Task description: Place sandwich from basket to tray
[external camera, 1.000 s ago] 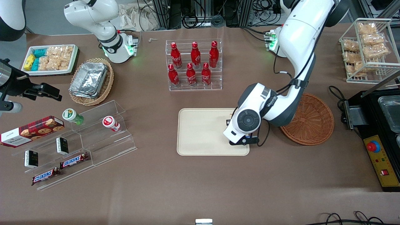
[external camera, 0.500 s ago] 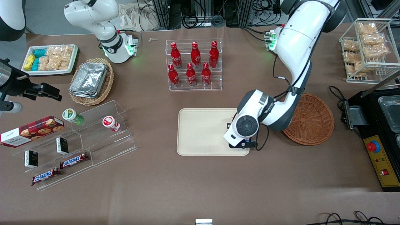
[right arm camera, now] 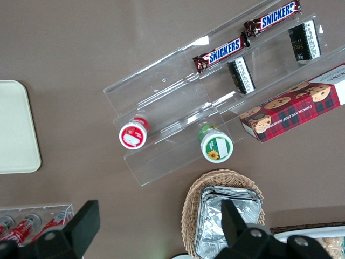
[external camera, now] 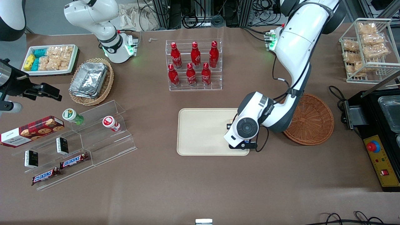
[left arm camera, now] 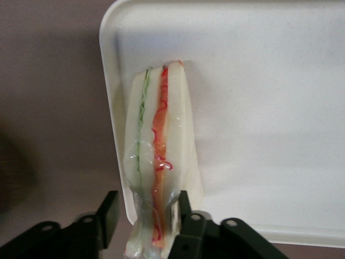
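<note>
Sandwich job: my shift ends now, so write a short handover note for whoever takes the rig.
End effector: low over the tray's end nearest the basket, opening to release the sandwich.
Sandwich: cut edge up, lying on or just above the tray by its rim; contact is unclear.
Basket: beside the tray toward the working arm's end, nothing visible in it.
Done: sandwich taken out and brought to the tray.
Left: finish opening, lift the arm away.
</note>
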Robot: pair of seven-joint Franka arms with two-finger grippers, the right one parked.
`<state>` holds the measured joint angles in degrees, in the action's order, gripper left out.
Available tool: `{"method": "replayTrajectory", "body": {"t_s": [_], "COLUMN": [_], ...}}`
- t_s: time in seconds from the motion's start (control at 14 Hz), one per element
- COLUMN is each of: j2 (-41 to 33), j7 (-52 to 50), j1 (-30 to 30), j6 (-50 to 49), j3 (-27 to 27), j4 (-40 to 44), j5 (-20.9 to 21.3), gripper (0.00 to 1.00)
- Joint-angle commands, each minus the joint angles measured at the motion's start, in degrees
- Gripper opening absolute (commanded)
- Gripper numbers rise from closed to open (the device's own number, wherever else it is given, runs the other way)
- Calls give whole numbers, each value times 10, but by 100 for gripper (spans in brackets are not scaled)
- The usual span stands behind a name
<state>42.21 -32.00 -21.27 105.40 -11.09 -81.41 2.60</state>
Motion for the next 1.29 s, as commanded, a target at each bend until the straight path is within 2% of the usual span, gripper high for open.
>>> {"method": "replayTrajectory", "body": {"t_s": [0.0, 0.43, 0.57, 0.79, 1.0, 1.21], "j2": [-21, -125, -153, -187, -215, -239], "j7": [-4, -3, 7, 10, 82, 154], "j1": [22, 112, 121, 147, 170, 206], "j6": [-22, -106, -150, -154, -181, -194], "j3": [-1, -1, 0, 0, 1, 2], "j4": [13, 19, 19, 28, 28, 28], "j5": [2, 2, 9, 13, 42, 43], "gripper": [100, 100, 100, 100, 100, 100]}}
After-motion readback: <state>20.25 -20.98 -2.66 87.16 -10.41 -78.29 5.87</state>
